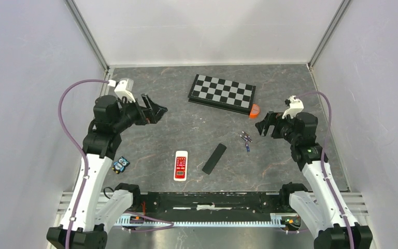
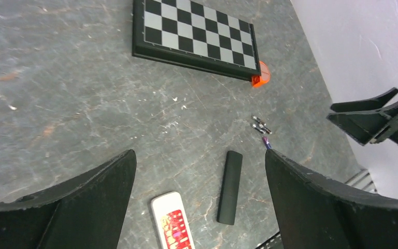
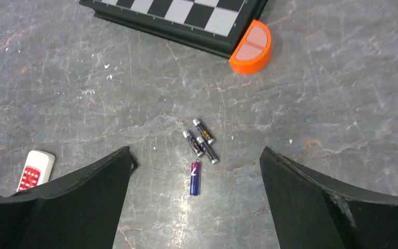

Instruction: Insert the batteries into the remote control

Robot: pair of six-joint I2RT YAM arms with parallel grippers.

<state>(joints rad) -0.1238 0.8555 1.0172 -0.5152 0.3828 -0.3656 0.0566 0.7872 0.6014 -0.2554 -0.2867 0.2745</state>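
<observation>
Top external view, left to right.

- Left gripper (image 1: 159,113): raised over the left half of the table (image 1: 150,83), jaws spread wide, nothing between them.
- Small owl toy (image 1: 120,165) by the left arm, near the front-left corner.
- White remote (image 1: 181,165) with a red button panel lies face up close to the front edge, long axis running front to back. Any battery door would be underneath, out of sight.
- Black remote (image 1: 214,158) lies just right of it, apart, slanted toward the far right. Plain top; cannot tell if that is its back.
- Batteries (image 3: 201,140): 4 loose on the bare table, right of centre and right of both remotes. 3 lie bunched and touching, roughly parallel, on a diagonal. The 4th, a purple cell (image 3: 195,177), lies just nearer, apart, long axis front to back.
- Chessboard (image 1: 222,93) lies closed toward the far edge, with an orange half-round piece (image 1: 254,110) at its right corner. Whether that piece holds anything, cannot tell.
- Right gripper (image 1: 261,127): hanging just right of the batteries, jaws wide, empty.

Judgement: nothing loaded yet. The right arm is much the nearer; in its wrist view the cells sit ahead, between its fingers. The purple one, lying alone, looks the easiest pick, pinched across its length.
</observation>
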